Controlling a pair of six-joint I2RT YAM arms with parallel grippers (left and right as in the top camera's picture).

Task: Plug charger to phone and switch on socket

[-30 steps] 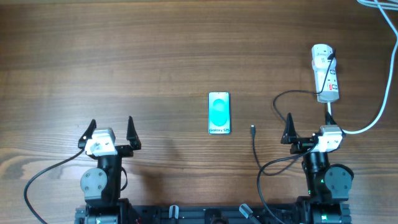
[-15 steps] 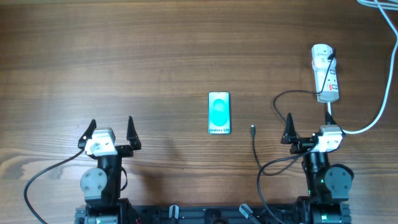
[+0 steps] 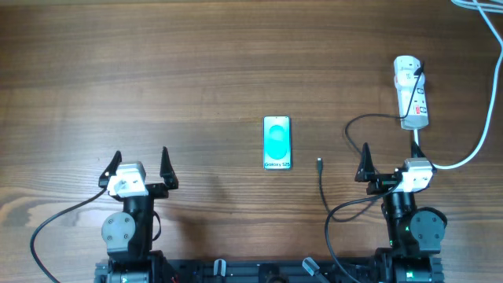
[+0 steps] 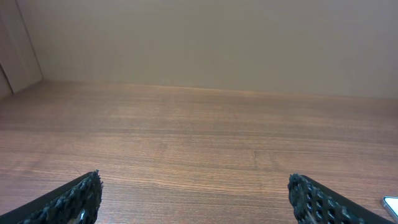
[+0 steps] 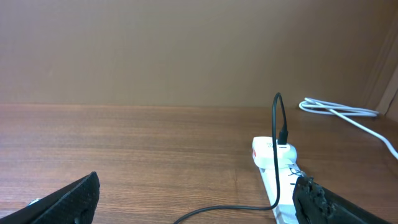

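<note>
My left hand (image 3: 141, 159) is spread wide and empty. The phone (image 3: 277, 142) lies ahead, well to its right. The charger (image 3: 320, 168) ends just left of my right hand (image 3: 391, 159), equally wide and empty. I should pinch squarely behind the plug. The socket (image 3: 411, 94) waits ahead.

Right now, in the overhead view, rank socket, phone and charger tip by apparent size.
1. Socket: longest, roughly phone width.
2. Phone: a bit shorter.
3. Charger tip: by far the smallest.
All lie flat on the table, so nearness barely skews this.
</note>
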